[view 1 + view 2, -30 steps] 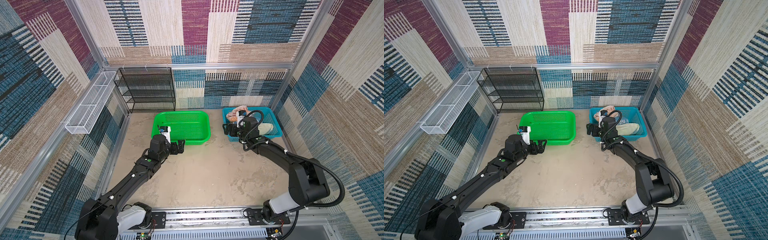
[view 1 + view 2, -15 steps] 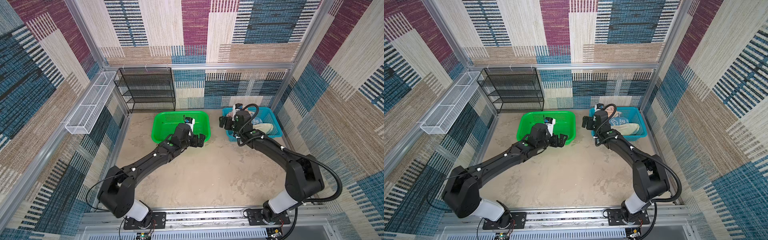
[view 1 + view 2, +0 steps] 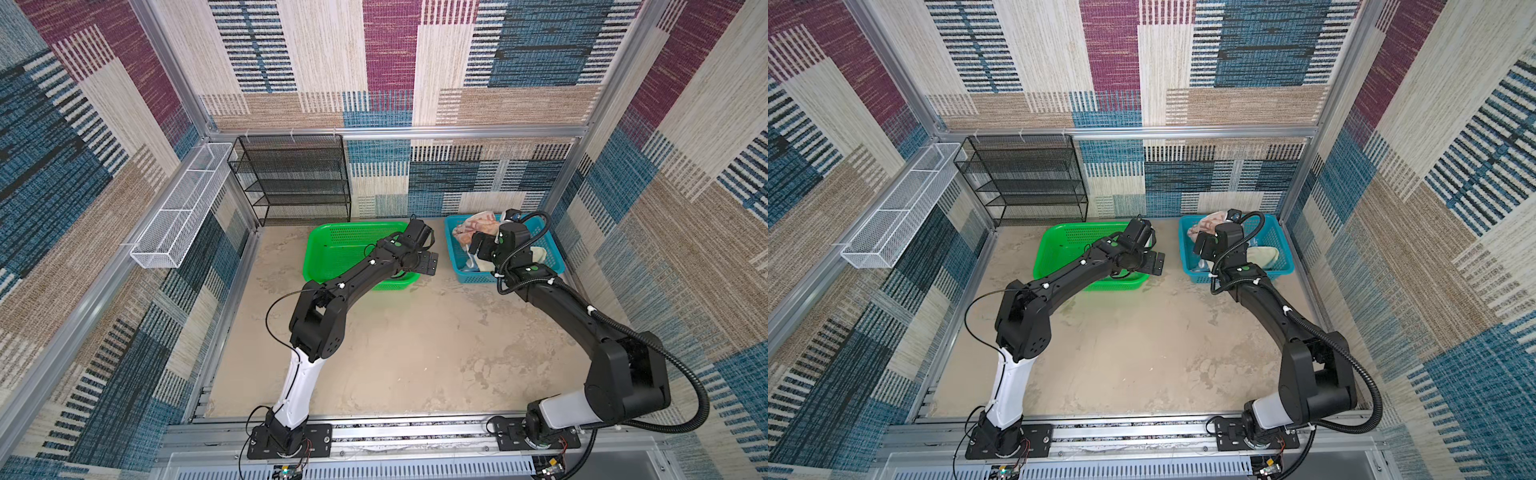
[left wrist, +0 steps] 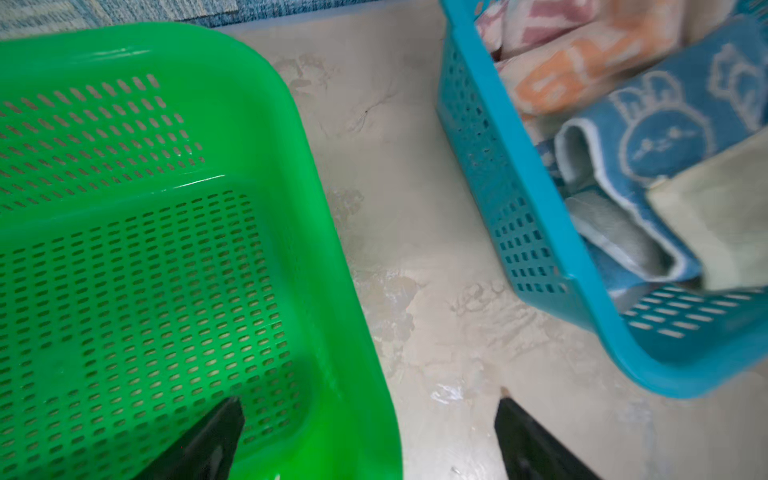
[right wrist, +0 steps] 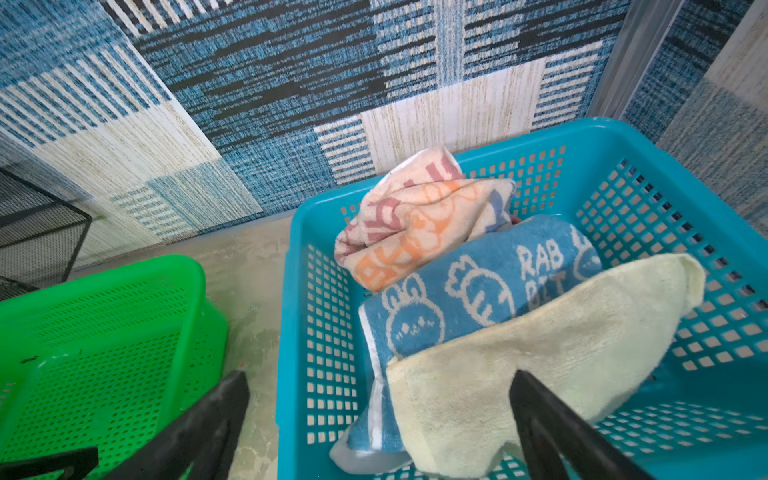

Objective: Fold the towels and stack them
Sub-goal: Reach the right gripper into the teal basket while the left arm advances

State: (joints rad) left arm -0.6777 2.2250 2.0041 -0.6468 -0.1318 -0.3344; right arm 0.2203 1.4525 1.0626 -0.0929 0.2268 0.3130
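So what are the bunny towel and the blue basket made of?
The blue rabbit towel looks like soft terry cloth: its surface is fuzzy and matte, and it folds floppily. The blue basket looks like hard moulded plastic: it is smooth and slightly shiny, with neat rows of square holes.

I'm working inside a robot test cell: aluminium framing (image 3: 415,132) boxes in carpet-patterned wall panels (image 3: 390,62). The left arm (image 3: 316,320) and right arm (image 3: 623,374) are bolted to a slotted rail (image 3: 415,433) at the edge of the worktop (image 3: 415,353).

We see patchwork walls (image 3: 390,62) in blue, maroon and cream, a mottled beige worktop (image 3: 415,353), a black mesh shelf (image 3: 291,178) and a white wire rack (image 3: 178,208).
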